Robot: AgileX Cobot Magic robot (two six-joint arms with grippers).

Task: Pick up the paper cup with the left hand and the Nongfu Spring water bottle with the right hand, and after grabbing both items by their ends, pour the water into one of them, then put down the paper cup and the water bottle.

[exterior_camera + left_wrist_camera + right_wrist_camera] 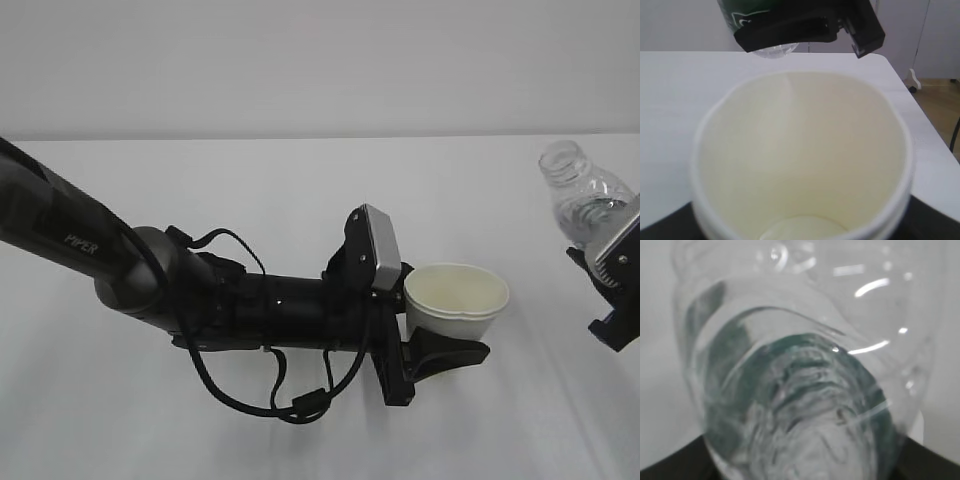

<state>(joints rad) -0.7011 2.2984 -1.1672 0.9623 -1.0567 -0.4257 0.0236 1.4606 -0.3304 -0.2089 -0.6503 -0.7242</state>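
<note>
White tabletop [300, 200] spreads under everything. Reaching in from the left, the left hand [440, 345], its arm marked "PIPER", stretches nearly level across the middle, its fingers clasping the paper cup [457, 303] upright with its mouth open and its inside looking dry. At the right edge the right hand [612, 285] grips the Nongfu Spring water bottle [585, 195] by its lower part, uncapped neck tilted up-left, well apart from the cup.
</note>
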